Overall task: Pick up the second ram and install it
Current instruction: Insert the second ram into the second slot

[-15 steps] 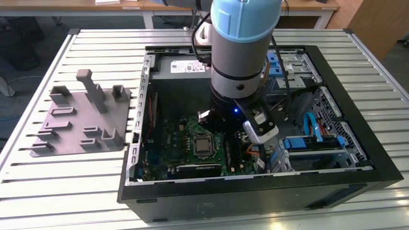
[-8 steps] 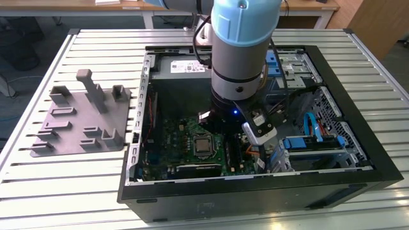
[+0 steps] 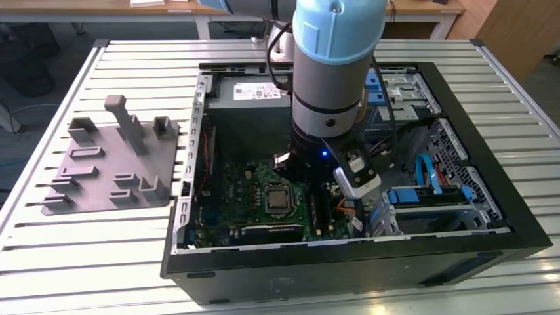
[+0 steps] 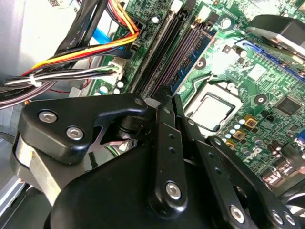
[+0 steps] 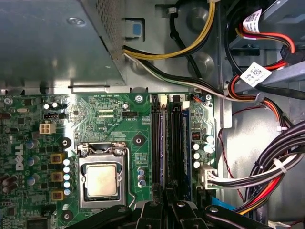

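Note:
In the second wrist view the second ram (image 4: 193,59) shows as a long thin stick with a bluish edge, lying along the black memory slots of the green motherboard (image 4: 267,95). One end of it runs in between the tips of my gripper (image 4: 170,95), whose black fingers (image 4: 164,124) are drawn close together on it. In the first wrist view my gripper (image 5: 167,200) sits low over the near end of the memory slots (image 5: 169,143). In the exterior view the arm (image 3: 337,79) reaches down into the open computer case (image 3: 350,262).
The silver processor socket (image 5: 101,179) lies beside the slots. Bundles of coloured cables (image 5: 257,176) crowd the other side. A grey power supply (image 5: 47,43) stands beyond the board. A grey pegged tray (image 3: 109,164) rests on the slatted table at the exterior view's left.

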`<state>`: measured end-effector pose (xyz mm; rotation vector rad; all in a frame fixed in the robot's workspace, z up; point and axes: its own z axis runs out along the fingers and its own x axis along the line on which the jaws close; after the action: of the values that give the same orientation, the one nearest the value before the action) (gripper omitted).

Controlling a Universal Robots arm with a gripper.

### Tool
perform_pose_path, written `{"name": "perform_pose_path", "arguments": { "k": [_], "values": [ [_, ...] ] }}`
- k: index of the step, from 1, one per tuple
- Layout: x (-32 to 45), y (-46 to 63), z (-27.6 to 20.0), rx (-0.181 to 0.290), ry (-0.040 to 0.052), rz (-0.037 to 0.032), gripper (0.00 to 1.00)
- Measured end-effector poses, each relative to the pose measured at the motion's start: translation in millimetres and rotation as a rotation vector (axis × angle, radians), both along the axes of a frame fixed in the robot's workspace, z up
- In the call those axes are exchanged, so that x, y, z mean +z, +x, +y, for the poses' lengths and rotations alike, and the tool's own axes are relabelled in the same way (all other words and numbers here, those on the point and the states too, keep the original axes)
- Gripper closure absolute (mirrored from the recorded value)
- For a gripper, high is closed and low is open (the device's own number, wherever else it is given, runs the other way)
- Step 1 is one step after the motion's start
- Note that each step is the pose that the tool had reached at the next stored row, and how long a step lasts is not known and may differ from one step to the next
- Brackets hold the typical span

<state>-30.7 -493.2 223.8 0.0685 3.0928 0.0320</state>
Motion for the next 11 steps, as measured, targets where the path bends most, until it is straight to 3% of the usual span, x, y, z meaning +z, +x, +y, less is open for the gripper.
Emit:
{"name": "perform_pose_path", "arguments": {
  "k": [11],
  "values": [
    [-4.7, 1.7, 4.7, -0.007, -0.0073, 0.0, 0.86]
  ]
}}
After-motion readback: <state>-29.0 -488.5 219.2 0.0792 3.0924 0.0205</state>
